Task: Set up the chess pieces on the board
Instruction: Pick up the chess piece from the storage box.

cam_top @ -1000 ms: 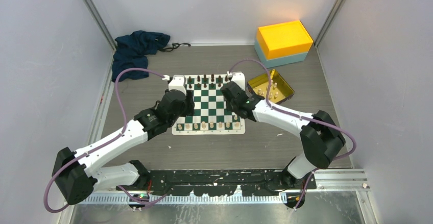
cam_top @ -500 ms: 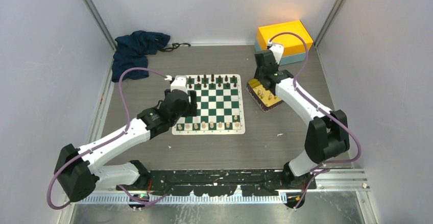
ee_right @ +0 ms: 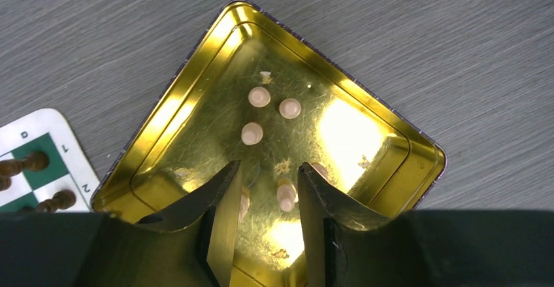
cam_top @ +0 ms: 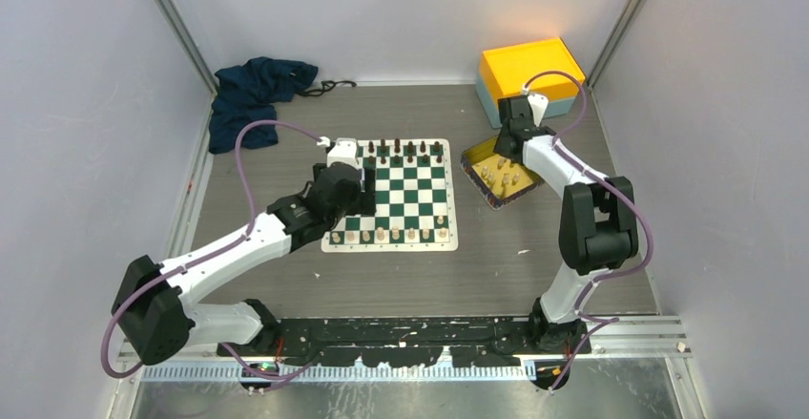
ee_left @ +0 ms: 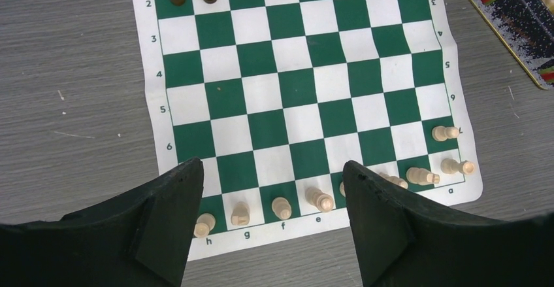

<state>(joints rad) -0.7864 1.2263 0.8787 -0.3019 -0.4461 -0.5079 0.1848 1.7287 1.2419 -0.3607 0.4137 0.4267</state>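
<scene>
Right wrist shows chess pieces [ee_right: 259, 96] standing upright in the tray [ee_right: 353, 127].

Right gripper [ee_right: 268, 171] has moved off the board [ee_left: 287, 104] to above the gold tray [ee_right: 196, 84]; left gripper [ee_left: 271, 166] apparently spreads wider.

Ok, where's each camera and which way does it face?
Top external: above, behind the bases, looking down; left arm, right arm, chessboard, gold tray.
Left wrist: on the left arm, facing down at the chessboard; left gripper shows.
Right wrist: facing down into the gold tray; right gripper shows.
Shared: both wrist views catch chessboard and gold tray.
</scene>
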